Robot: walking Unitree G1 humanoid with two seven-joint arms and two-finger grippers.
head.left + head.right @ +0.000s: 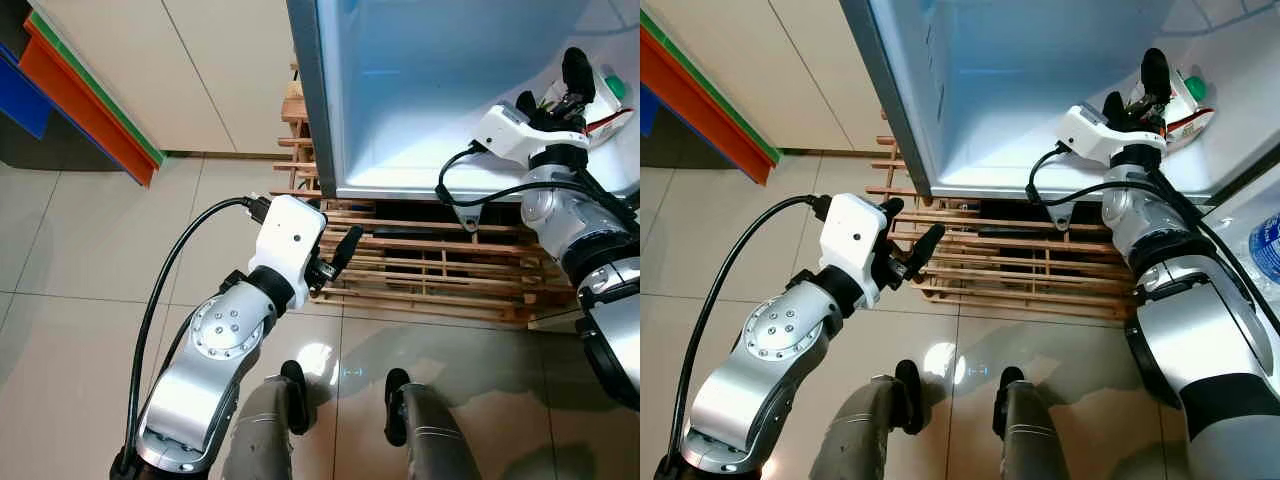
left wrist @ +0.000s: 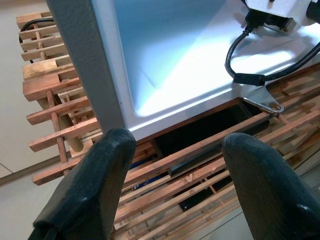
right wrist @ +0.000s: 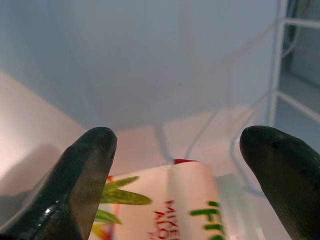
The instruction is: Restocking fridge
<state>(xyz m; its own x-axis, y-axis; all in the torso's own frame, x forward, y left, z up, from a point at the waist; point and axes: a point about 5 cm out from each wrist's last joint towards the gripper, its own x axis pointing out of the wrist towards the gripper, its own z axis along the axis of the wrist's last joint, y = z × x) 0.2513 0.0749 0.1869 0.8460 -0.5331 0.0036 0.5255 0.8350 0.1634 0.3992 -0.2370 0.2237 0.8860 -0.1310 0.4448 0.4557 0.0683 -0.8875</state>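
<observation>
The fridge (image 1: 400, 100) stands open, its white inside lit. A white carton (image 3: 170, 205) with green and red print and a green cap (image 1: 612, 87) lies on the fridge floor at the right. My right gripper (image 1: 553, 88) reaches into the fridge and is open. Its fingers (image 3: 90, 170) are spread wide to either side of the carton's end and do not press it. My left gripper (image 1: 335, 255) hangs open and empty, low in front of the fridge's left corner, over the wooden pallet (image 2: 60, 100).
The fridge rests on a slatted wooden pallet (image 1: 440, 270) on pale floor tiles. An orange, green and blue panel (image 1: 90, 100) leans at the far left. A water bottle with a blue label (image 1: 1265, 250) shows at the right edge. My legs (image 1: 300, 400) stand just before the pallet.
</observation>
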